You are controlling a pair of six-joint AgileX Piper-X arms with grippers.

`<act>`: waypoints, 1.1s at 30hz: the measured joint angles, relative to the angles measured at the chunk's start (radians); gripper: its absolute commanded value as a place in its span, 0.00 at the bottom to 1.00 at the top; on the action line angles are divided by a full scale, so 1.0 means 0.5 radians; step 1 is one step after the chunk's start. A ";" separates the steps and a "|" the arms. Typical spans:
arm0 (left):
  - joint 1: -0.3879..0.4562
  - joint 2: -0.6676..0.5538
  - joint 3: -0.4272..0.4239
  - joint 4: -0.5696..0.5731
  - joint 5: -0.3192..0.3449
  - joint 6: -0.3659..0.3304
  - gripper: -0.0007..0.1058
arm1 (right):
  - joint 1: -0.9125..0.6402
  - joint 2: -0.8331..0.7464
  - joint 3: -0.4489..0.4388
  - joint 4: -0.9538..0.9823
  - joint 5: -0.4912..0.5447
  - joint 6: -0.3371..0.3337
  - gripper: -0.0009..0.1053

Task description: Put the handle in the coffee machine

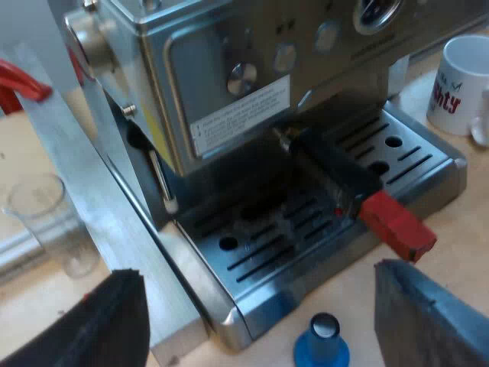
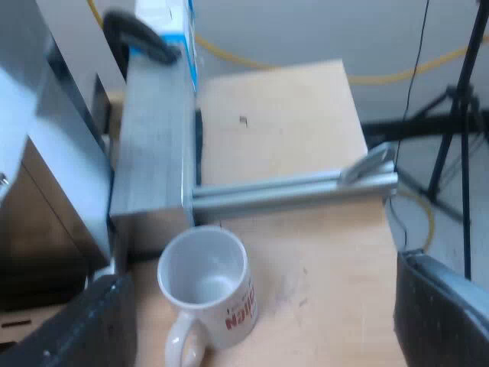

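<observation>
The espresso machine (image 1: pixel 229 84) stands close before my left gripper (image 1: pixel 260 325), which is open and holds nothing. The metal holder sits up under the machine's front. Its dark handle (image 1: pixel 336 172) sticks out over the drip tray (image 1: pixel 267 264) and ends in a red tip (image 1: pixel 397 228). My left fingers (image 1: pixel 92 325) are apart from the handle, short of the tray's edge. A blue tamper (image 1: pixel 322 342) stands on the table between them. My right gripper (image 2: pixel 263 325) is open over a white mug (image 2: pixel 210 290) beside the machine's side wall (image 2: pixel 46 153).
A measuring glass (image 1: pixel 50 222) stands by an aluminium rail (image 1: pixel 99 199) at the machine's side. The white mug (image 1: pixel 462 84) with red lettering stands beside the drip tray's far end. Aluminium bars (image 2: pixel 290 187) cross the wooden table (image 2: pixel 283 115); a tripod (image 2: pixel 451 130) stands beyond its edge.
</observation>
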State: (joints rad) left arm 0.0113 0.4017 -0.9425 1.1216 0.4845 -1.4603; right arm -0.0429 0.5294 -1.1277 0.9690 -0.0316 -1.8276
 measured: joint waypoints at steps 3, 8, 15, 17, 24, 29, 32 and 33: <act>0.000 -0.131 0.000 0.000 0.000 0.000 0.62 | 0.000 -0.152 0.000 0.009 0.000 0.001 0.68; 0.000 -0.344 0.000 0.000 0.000 0.000 0.62 | 0.000 -0.315 -0.003 0.058 0.000 0.001 0.68; 0.000 -0.583 -0.004 0.000 0.000 0.000 0.62 | 0.000 -0.596 -0.003 0.204 0.000 -0.052 0.68; 0.000 -0.665 -0.006 0.000 -0.005 0.000 0.62 | 0.000 -0.639 -0.003 0.235 0.000 -0.053 0.68; 0.000 -0.834 -0.010 0.158 -0.005 0.000 0.62 | 0.000 -0.940 -0.010 0.372 0.000 -0.053 0.68; 0.000 -0.833 -0.010 0.248 -0.008 -0.035 0.62 | 0.000 -1.081 -0.010 0.497 0.000 -0.053 0.68; 0.000 -0.833 -0.010 0.317 -0.008 -0.061 0.62 | 0.000 -1.085 -0.010 0.533 0.000 -0.053 0.68; 0.000 -0.833 -0.010 0.324 -0.008 -0.062 0.62 | 0.000 -1.085 -0.010 0.560 0.000 -0.053 0.68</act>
State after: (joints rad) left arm 0.0113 -0.0149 -0.9474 1.2836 0.4806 -1.4912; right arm -0.0429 -0.0128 -1.1327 1.2490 -0.0316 -1.8539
